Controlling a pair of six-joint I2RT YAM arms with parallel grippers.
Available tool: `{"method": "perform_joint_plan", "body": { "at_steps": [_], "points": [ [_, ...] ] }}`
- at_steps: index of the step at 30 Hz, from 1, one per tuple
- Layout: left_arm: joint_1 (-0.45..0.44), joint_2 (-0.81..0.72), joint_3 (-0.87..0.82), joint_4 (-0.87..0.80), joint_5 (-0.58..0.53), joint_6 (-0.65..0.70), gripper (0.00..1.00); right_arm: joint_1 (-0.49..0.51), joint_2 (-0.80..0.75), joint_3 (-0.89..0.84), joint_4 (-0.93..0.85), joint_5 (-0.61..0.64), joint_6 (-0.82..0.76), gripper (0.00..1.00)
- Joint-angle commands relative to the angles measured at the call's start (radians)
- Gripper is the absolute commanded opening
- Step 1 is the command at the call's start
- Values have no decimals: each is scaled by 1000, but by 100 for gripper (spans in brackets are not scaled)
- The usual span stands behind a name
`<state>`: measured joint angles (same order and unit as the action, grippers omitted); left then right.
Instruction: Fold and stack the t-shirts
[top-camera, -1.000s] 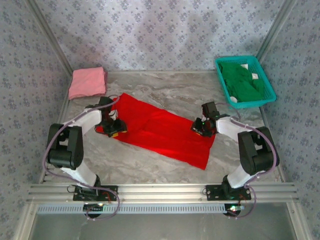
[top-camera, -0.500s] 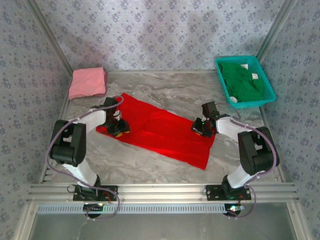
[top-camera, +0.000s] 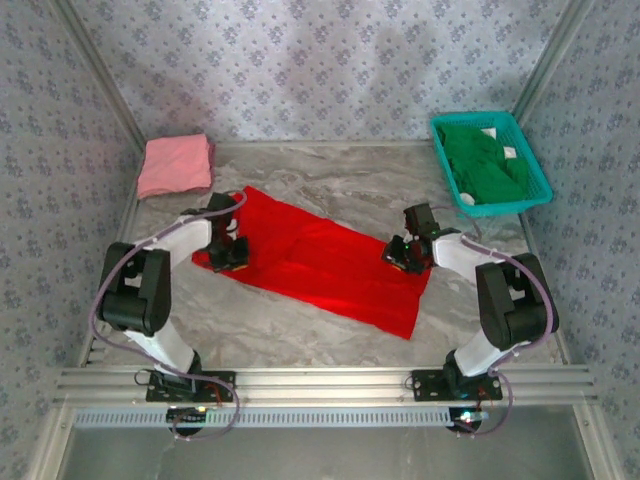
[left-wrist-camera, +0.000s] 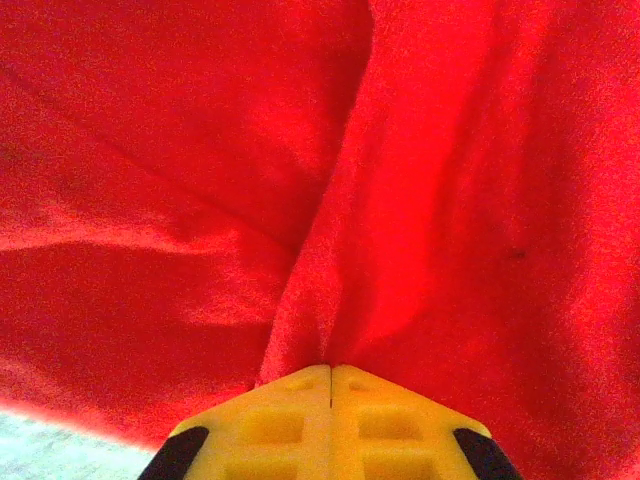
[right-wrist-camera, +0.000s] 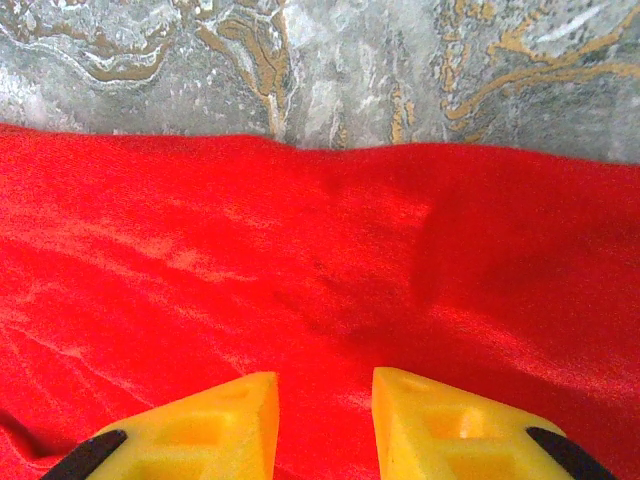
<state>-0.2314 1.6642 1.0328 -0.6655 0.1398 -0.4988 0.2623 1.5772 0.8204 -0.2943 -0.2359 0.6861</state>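
Red t-shirt (top-camera: 320, 265) flat on desk (top-camera: 350, 185). Left jaws pinch a fold at its left end; right jaws spread over its right edge. Pink t-shirt (top-camera: 175, 165) folded far-left; green t-shirt (top-camera: 485, 160) in basket (top-camera: 541, 182).

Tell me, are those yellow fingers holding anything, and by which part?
The left fingers pinch a fold of the bright red soft cloth t-shirt near its left end. The right fingers are open over its other end, holding nothing.
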Motion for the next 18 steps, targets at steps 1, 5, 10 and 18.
{"method": "perform_joint_plan", "body": {
  "at_steps": [1,5,10,18],
  "points": [
    [-2,-53,49,-90,-77,29,0,-6,6,-1,-5,-14,-20,33],
    [3,-74,72,-128,-126,48,0,-7,3,-1,-10,-14,-23,33],
    [18,-73,124,-192,-173,90,0,-9,1,0,-11,-16,-24,33],
    [124,-42,202,-190,-329,211,0,-15,-6,-7,-5,-17,-26,33]
  ]
}}
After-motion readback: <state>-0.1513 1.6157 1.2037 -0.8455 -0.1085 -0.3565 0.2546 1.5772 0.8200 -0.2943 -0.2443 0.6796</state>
